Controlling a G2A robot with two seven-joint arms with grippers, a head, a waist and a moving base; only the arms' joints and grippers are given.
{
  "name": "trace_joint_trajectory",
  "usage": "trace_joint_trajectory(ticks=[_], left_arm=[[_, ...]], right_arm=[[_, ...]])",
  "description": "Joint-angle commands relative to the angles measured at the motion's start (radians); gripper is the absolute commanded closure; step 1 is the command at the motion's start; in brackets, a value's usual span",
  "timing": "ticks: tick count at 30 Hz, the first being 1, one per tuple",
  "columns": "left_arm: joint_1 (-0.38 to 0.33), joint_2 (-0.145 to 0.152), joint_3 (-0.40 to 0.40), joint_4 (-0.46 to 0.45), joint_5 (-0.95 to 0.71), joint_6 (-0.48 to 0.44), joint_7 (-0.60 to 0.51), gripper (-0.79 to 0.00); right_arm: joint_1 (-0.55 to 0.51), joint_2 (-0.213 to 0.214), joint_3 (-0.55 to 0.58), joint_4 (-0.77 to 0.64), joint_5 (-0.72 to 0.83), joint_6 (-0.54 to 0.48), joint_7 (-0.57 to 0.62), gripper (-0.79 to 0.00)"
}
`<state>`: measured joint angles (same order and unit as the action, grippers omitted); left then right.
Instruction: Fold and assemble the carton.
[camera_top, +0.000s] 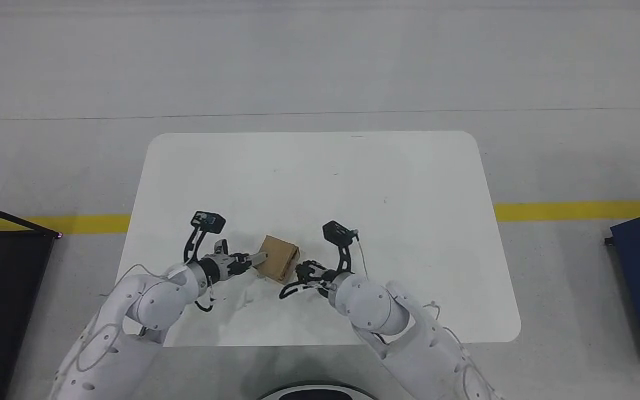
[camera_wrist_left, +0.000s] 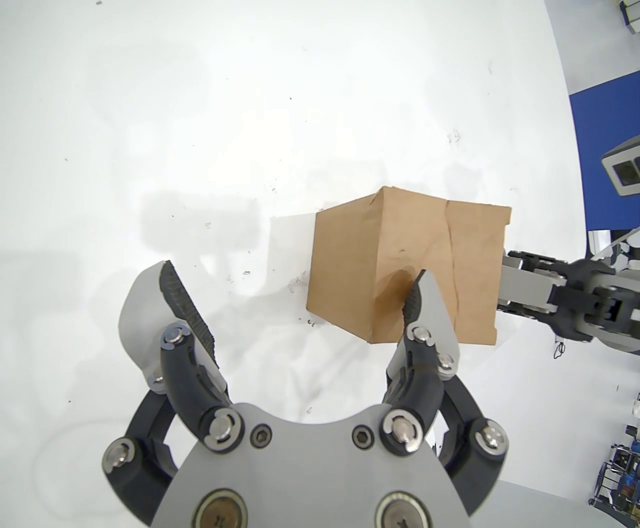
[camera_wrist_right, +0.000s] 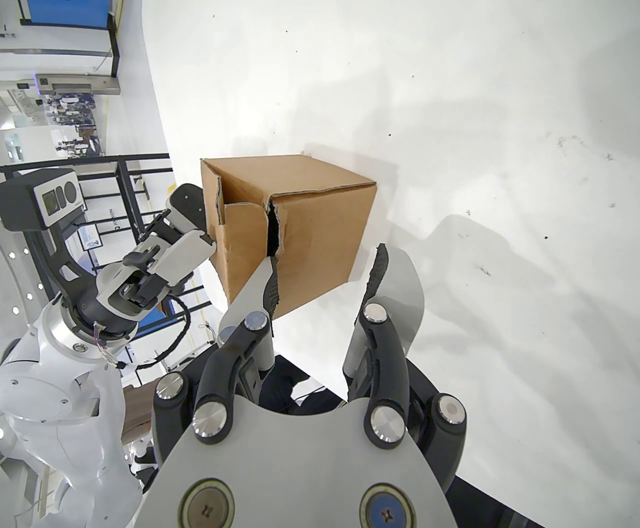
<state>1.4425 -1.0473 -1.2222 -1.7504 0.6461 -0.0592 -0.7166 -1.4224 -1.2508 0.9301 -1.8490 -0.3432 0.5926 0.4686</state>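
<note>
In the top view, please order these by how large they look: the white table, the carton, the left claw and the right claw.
1. the white table, by far
2. the carton
3. the left claw and the right claw: alike, so I do not rank them

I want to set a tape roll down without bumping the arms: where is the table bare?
Bare: the far half of the table, beyond the carton, and the stretch from the right gripper out to the table's right edge. Crowded: the near middle, where the left gripper and right gripper flank the carton.
</note>
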Motion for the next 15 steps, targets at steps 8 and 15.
trace_joint_trajectory(ticks=[8, 15], left_arm=[[-0.003, -0.002, 0.003, -0.002, 0.002, 0.006, 0.0, -0.785], [-0.002, -0.002, 0.002, -0.001, 0.002, 0.008, -0.001, -0.785]], right_arm=[[-0.054, 0.005, 0.028, -0.045, 0.006, -0.086, -0.056, -0.292], [-0.043, 0.004, 0.013, -0.028, -0.005, -0.14, -0.034, -0.305]])
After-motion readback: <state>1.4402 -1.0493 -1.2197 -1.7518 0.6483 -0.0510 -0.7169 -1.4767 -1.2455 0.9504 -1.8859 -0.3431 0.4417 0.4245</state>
